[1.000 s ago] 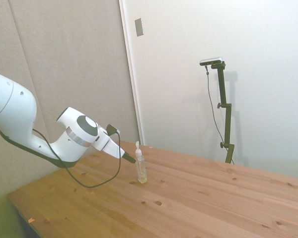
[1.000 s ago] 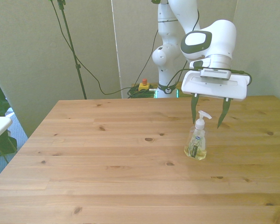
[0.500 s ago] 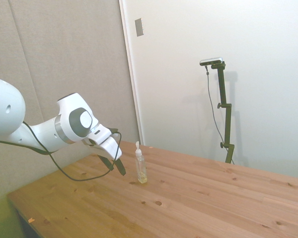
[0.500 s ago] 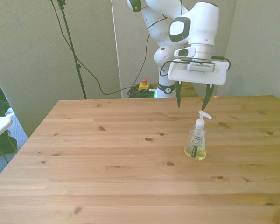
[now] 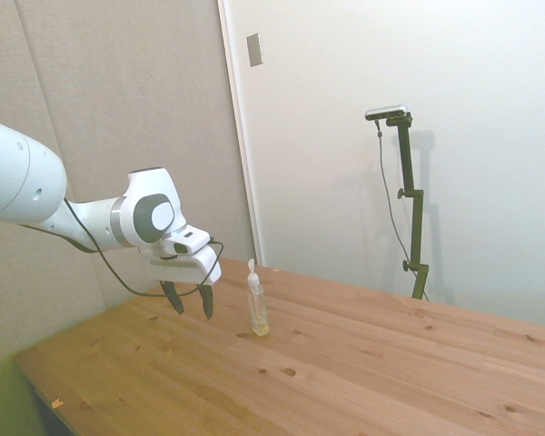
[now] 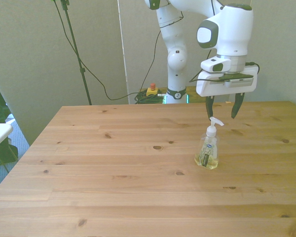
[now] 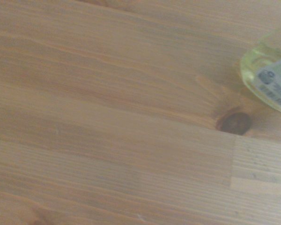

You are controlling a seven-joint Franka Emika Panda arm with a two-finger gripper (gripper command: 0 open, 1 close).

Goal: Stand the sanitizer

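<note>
Moved: since the earlier frame the gripper sits nearer the front view's right.
Sanitizer: upright on the table, free of the fingers, label blurred in the wrist view.
Gripper: fingers spread, empty, at 12 o'clock from the bottle, above the table.

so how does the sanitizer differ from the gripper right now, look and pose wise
The sanitizer is clear plastic with yellowish liquid and a white pump top; the gripper has a white body with dark fingers. The sanitizer stands upright on the table; the gripper hangs in the air, fingers pointing down and spread open, holding nothing. In the side view the two sit apart, not touching.
</note>
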